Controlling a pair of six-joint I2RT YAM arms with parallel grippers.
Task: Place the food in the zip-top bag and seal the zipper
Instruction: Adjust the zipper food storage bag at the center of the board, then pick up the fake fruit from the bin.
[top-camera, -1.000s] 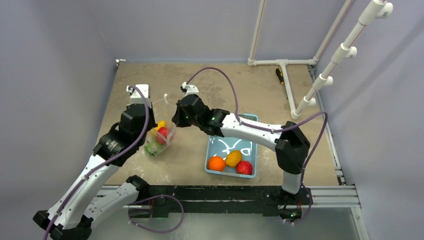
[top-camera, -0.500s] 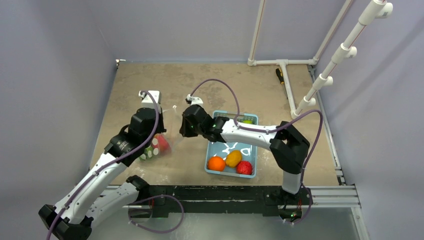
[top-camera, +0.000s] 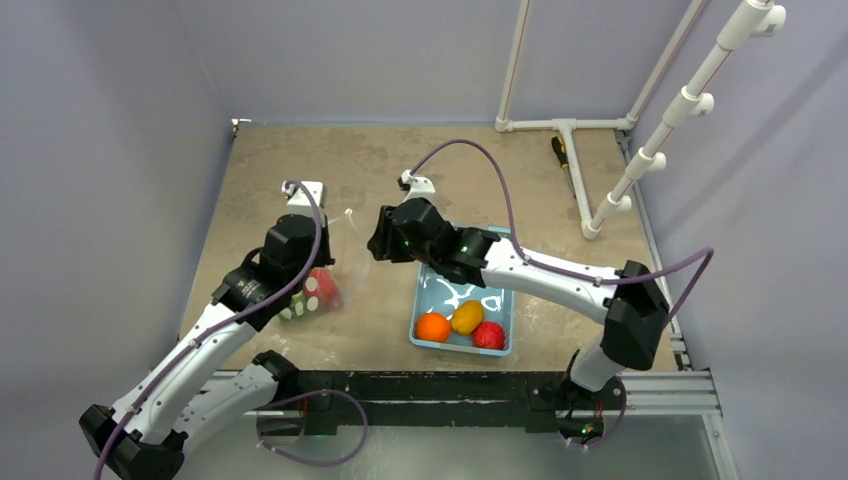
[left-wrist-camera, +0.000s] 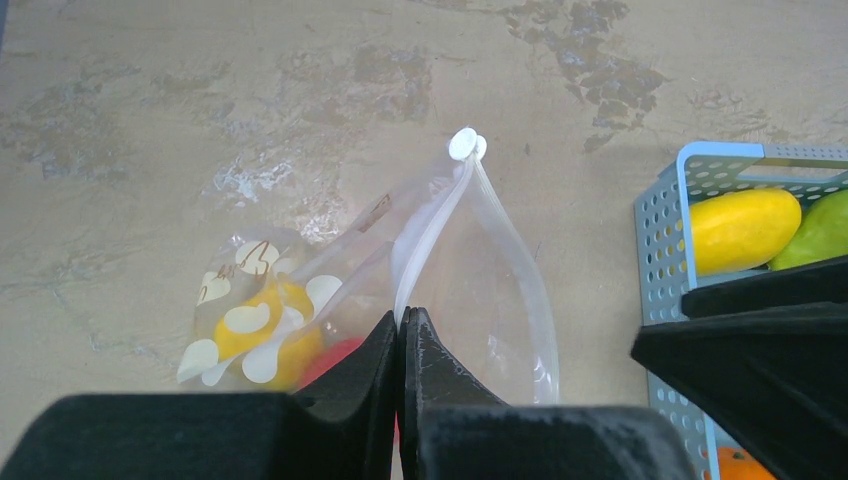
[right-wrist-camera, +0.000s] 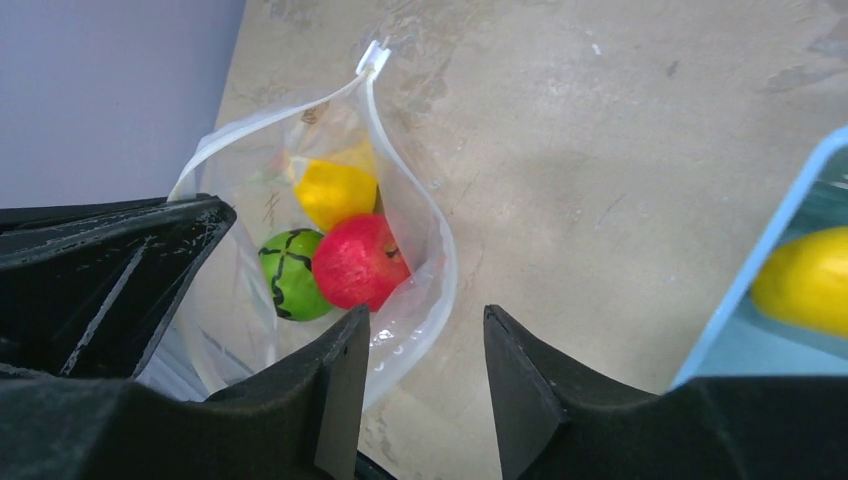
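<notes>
- Your left gripper (left-wrist-camera: 400, 322) pinches the zipper (left-wrist-camera: 432, 225) of the bag (left-wrist-camera: 500, 300), which is on the left of the table (top-camera: 300, 160).
- Inside the bag lie a yellow fruit (right-wrist-camera: 335, 192), a green fruit (right-wrist-camera: 293, 275) and a red fruit (right-wrist-camera: 358, 262).
- Your right gripper (right-wrist-camera: 425, 325) is spread and empty, just right of the bag's open mouth.
- Further right, the blue basket (left-wrist-camera: 660, 240) holds three more fruits (top-camera: 467, 317) at its near end.

Even, soft overhead light; sharp views.
Small glare on the bag (right-wrist-camera: 405, 300); basket (right-wrist-camera: 762, 268) edge blurs close up.
</notes>
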